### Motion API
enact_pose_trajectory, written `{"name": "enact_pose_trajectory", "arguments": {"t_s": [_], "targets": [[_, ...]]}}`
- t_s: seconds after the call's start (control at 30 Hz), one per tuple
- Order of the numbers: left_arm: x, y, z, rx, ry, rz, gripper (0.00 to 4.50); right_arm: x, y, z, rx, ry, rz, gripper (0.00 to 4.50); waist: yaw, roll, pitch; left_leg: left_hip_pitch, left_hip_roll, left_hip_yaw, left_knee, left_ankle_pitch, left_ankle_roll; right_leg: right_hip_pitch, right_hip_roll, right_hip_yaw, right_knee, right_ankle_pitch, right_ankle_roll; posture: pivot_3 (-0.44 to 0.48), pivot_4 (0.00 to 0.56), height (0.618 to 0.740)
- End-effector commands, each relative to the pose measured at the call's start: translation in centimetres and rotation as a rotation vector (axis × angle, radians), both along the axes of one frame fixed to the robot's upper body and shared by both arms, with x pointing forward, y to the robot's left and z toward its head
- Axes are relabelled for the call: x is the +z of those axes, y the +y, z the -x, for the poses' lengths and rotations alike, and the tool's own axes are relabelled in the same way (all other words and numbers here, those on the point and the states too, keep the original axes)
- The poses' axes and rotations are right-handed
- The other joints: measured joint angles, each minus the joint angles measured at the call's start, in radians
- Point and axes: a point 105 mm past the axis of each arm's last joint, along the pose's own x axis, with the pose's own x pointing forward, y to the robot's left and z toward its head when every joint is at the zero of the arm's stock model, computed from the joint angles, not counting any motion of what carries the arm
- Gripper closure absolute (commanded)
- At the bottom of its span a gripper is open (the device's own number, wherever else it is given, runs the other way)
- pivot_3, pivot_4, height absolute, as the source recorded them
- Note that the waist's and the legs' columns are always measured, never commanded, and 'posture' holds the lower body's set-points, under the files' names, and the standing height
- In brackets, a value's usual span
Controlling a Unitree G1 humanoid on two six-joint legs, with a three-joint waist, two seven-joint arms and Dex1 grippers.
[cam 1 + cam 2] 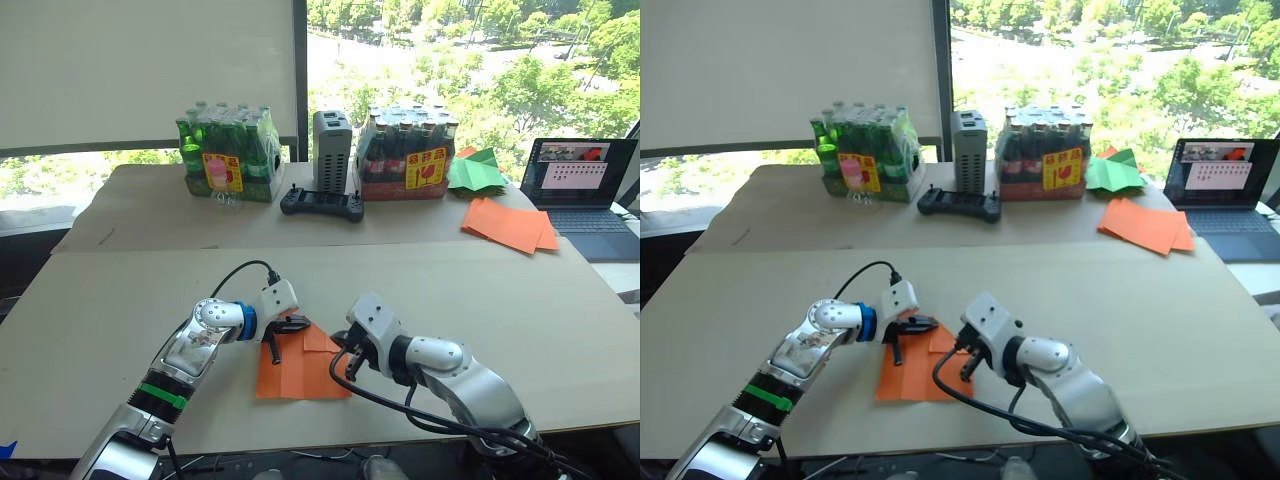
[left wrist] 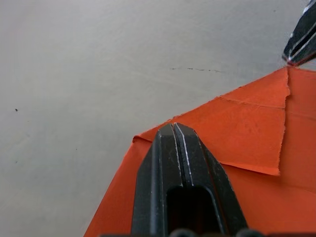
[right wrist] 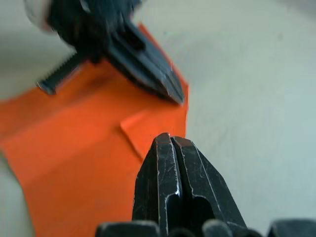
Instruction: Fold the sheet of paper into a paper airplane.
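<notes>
On the near edge of the long table point(image 1: 520, 330), my two pincers bear down on the sheet of paper point(image 1: 295, 375), which lies flat and already carries folded flaps along its far edge. My left gripper point(image 1: 291, 324) has its two black fingers pressed together with nothing between them, tips resting on the paper's far corner, as I judge to pin that fold down. My right gripper point(image 1: 343, 362), fingers likewise closed on nothing, sits at the sheet's right edge beside a small turned-in flap, seemingly to smooth the crease.

Well beyond the sheet, along the table's far side, stand a shrink-wrapped pack of green bottles point(image 1: 228, 153), a pack of dark bottles point(image 1: 408, 152), a grey box point(image 1: 332, 150) and a black handheld controller point(image 1: 321, 204). To the sheet's far right lie a pile of orange sheets point(image 1: 510, 226), a green paper shape point(image 1: 475, 171) and an open laptop point(image 1: 582, 190). Nothing lies between these and the sheet.
</notes>
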Motion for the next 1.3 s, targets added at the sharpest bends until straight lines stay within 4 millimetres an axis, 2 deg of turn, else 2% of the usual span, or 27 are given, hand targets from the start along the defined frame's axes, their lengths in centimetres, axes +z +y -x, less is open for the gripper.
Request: {"name": "enact_pose_trajectory", "arguments": {"t_s": [0.03,0.27,0.5,0.7,0.83,0.97,1.03,1.13,1.3], "targets": [[-0.9,0.4,0.1,0.01,0.019,-0.038,4.5,1.2,0.8,0.1,0.042,-0.054,-0.034,4.46,0.0,0.0,0.0,0.0,0.0,0.0,0.0,0.0,0.0,0.0,0.0,0.0,0.0,0.0,0.0,0.0,0.15,0.723],[-0.7,0.5,0.1,0.017,0.012,-0.035,4.5,-2.0,1.6,-1.1,0.054,-0.025,0.075,4.46,0.0,0.0,0.0,-0.001,0.0,0.0,0.0,0.0,0.0,0.0,0.0,0.0,0.0,0.0,0.0,0.0,0.15,0.723],[-0.2,0.9,0.2,0.039,-0.001,-0.021,4.5,-5.2,1.2,-1.8,0.026,0.05,0.154,4.46,-0.002,0.0,0.0,-0.001,0.0,0.0,0.0,0.0,0.0,-0.001,0.0,0.0,0.0,0.0,-0.001,0.0,0.15,0.723],[0.6,1.5,0.4,0.089,-0.007,0.032,4.5,-5.8,1.1,-1.9,0.025,0.068,0.176,4.46,-0.008,0.0,0.0,-0.001,0.0,0.0,0.0,0.0,0.0,-0.001,0.0,0.0,0.0,0.0,-0.001,0.0,0.15,0.723],[2.9,3.0,0.2,0.199,0.009,0.174,4.5,-5.9,1.4,-1.9,0.032,0.065,0.183,4.46,-0.017,0.0,0.0,-0.001,0.0,0.0,0.0,0.0,0.0,-0.001,0.0,0.0,0.0,0.0,-0.001,0.0,0.15,0.723],[5.3,6.0,0.2,0.346,0.061,0.365,3.34,-5.8,1.4,-2.0,0.037,0.06,0.187,4.5,-0.021,0.0,0.001,-0.001,0.0,-0.001,0.0,0.0,0.0,-0.002,0.0,-0.001,0.0,0.0,-0.001,0.0,0.15,0.723],[5.2,7.1,0.5,0.401,0.098,0.403,2.65,-5.8,1.5,-2.1,0.04,0.054,0.19,4.5,-0.022,0.0,0.001,-0.001,0.0,-0.001,-0.001,0.0,0.0,-0.001,0.0,-0.001,0.0,0.0,-0.001,0.0,0.15,0.723],[4.5,7.5,1.2,0.45,0.177,0.477,1.7,-5.5,1.8,-2.2,0.045,0.047,0.183,4.5,-0.021,0.0,0.001,0.0,0.0,-0.001,-0.001,0.0,0.0,-0.001,0.0,0.0,0.0,0.0,-0.001,0.0,0.15,0.723],[3.4,7.2,1.3,0.496,0.228,0.515,1.7,-5.4,1.9,-2.5,0.046,0.038,0.183,4.5,-0.016,0.0,0.001,-0.001,0.0,-0.002,-0.001,0.0,0.0,-0.001,0.0,-0.001,0.0,0.0,-0.001,0.0,0.15,0.723]]}}
